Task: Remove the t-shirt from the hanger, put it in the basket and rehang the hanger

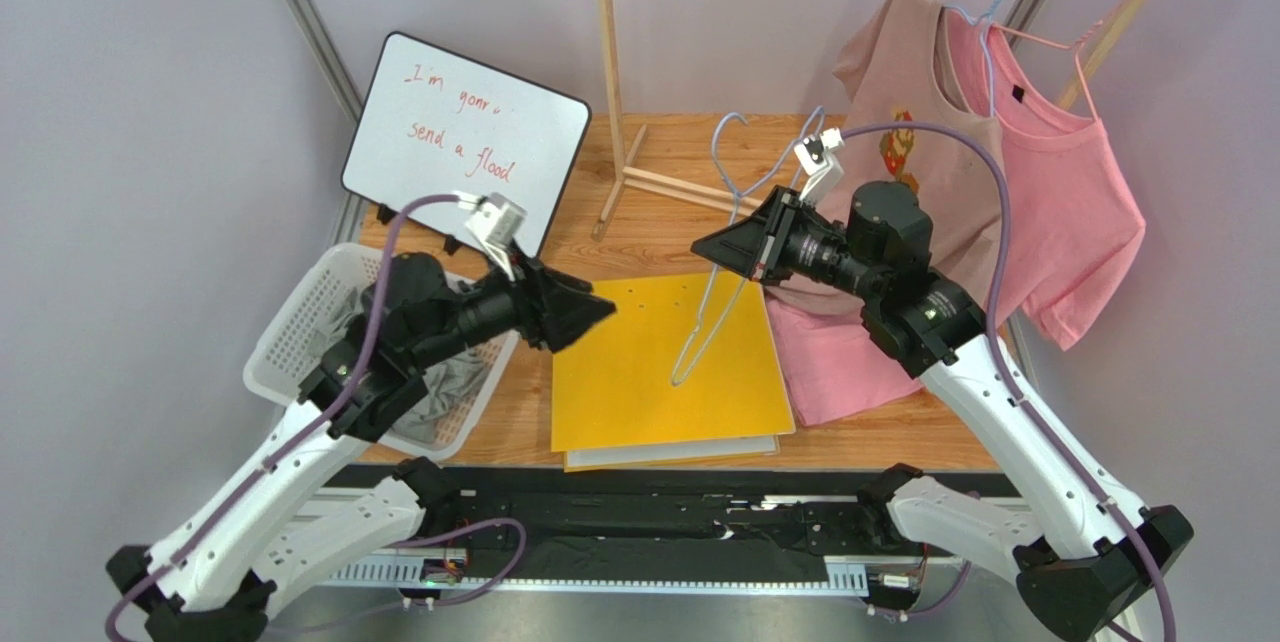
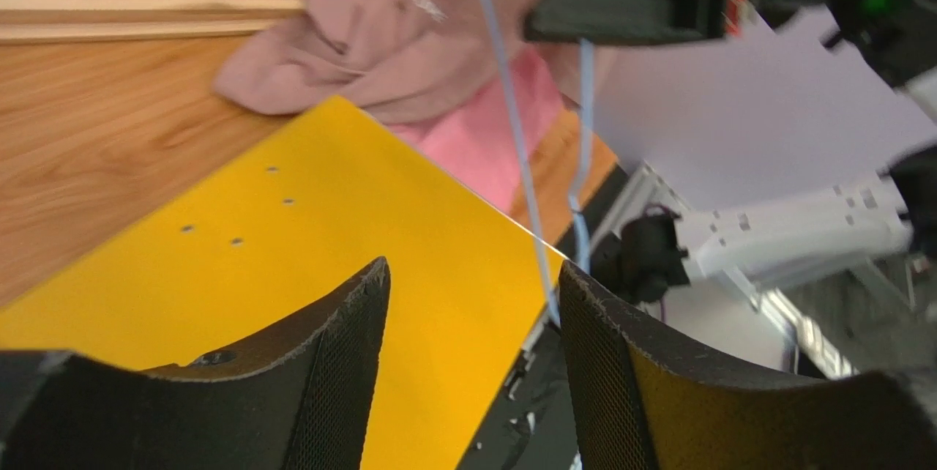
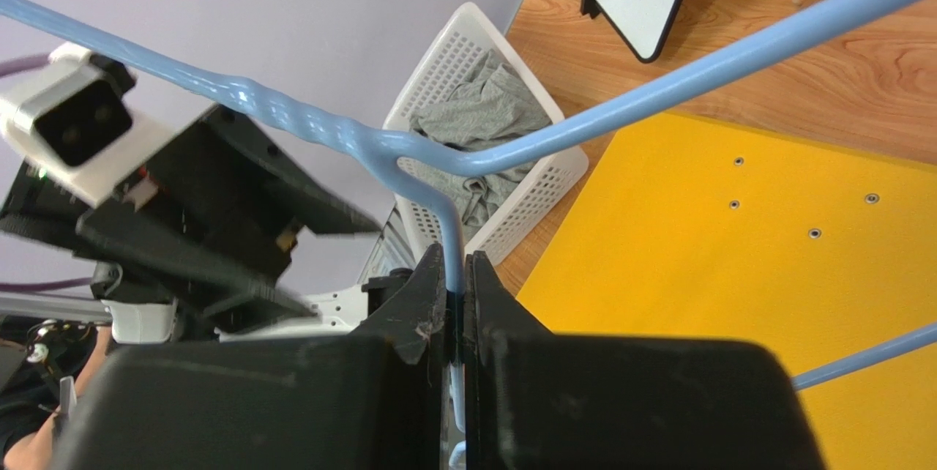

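The right fingers (image 3: 438,300) are pinched shut on a bare blue hanger (image 3: 660,82), holding it in the air above a yellow sheet (image 1: 661,387). The left fingers (image 1: 594,309) are spread apart and empty over the sheet's left edge. The mauve t-shirt (image 2: 374,42) hangs from the rail behind the right arm, on a hanger.

bg: lilac walls (image 1: 135,102) | wood tbl (image 1: 646,245) | wooden rack (image 1: 609,57) (rear) | even light
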{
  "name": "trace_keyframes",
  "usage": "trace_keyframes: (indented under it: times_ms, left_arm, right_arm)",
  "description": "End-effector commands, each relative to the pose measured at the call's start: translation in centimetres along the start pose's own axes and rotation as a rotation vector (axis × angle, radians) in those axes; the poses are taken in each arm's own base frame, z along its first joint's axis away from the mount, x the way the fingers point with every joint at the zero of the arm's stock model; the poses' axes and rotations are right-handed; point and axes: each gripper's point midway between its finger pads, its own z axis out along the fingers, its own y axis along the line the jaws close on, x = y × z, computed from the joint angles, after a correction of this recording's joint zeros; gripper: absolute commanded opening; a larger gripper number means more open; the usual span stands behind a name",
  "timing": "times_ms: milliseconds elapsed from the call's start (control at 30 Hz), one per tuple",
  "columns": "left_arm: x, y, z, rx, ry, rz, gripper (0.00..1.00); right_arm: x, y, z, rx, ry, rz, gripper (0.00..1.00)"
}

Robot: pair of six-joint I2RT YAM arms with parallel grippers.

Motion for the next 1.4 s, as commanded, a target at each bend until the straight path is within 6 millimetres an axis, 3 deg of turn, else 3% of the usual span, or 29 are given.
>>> trace_keyframes:
  times_ms: [0, 67, 133, 233, 367, 567, 700, 733, 833, 900, 1000, 1233, 1367]
  left_arm:
    - [-0.9, -5.6, 2.1, 0.194, -0.079, 0.137, 0.65]
    - [1.2, -6.8, 3.7, 0.211, -0.025, 0.204, 0.69]
    - [1.8, -6.1, 5.3, 0.127, -0.028, 0.233, 0.71]
    - [3.1, -7.0, 6.7, 0.138, -0.018, 0.231, 0.71]
    - [4.5, -6.1, 8.4, 0.084, 0.032, 0.205, 0.65]
    - [6.1, -3.7, 8.9, -0.031, 0.056, 0.149, 0.33]
    - [6.1, -3.5, 8.8, -0.053, 0.062, 0.129, 0.00]
    - [5.7, -3.6, 8.8, -0.057, 0.053, 0.120, 0.00]
    - [4.8, -3.9, 8.7, -0.062, 0.024, 0.086, 0.00]
    - [4.2, -3.7, 8.4, -0.080, -0.003, 0.048, 0.00]
    - [3.7, -3.4, 7.9, -0.105, -0.032, -0.002, 0.00]
    - [3.8, -4.1, 7.5, -0.064, -0.040, -0.052, 0.00]
    - [4.0, -4.4, 7.5, -0.045, -0.034, -0.059, 0.00]
  right_arm:
    - [-2.8, 1.8, 0.2, -0.038, -0.105, -0.027, 0.00]
    - [-2.7, 1.6, 0.5, -0.039, -0.101, -0.010, 0.00]
    - [-2.8, 1.7, 0.8, -0.049, -0.101, 0.007, 0.00]
    - [-2.5, 1.7, 1.1, -0.053, -0.082, 0.024, 0.00]
    - [-2.4, 2.0, 1.4, -0.068, -0.064, 0.041, 0.00]
    - [-1.9, 2.7, 1.4, -0.083, -0.050, 0.038, 0.04]
    - [-0.5, 2.7, 1.9, -0.078, -0.003, 0.009, 0.15]
    - [-0.1, 2.8, 1.9, -0.073, 0.009, -0.003, 0.26]
    - [0.9, 2.2, 1.8, -0.029, 0.017, -0.038, 0.48]
    - [1.5, 2.0, 1.7, -0.015, 0.013, -0.043, 0.53]
    - [2.0, 2.1, 1.4, 0.004, 0.005, -0.069, 0.54]
    - [3.0, 2.4, 1.8, 0.016, 0.012, -0.074, 0.40]
    - [3.6, 2.7, 2.5, 0.013, 0.023, -0.075, 0.39]
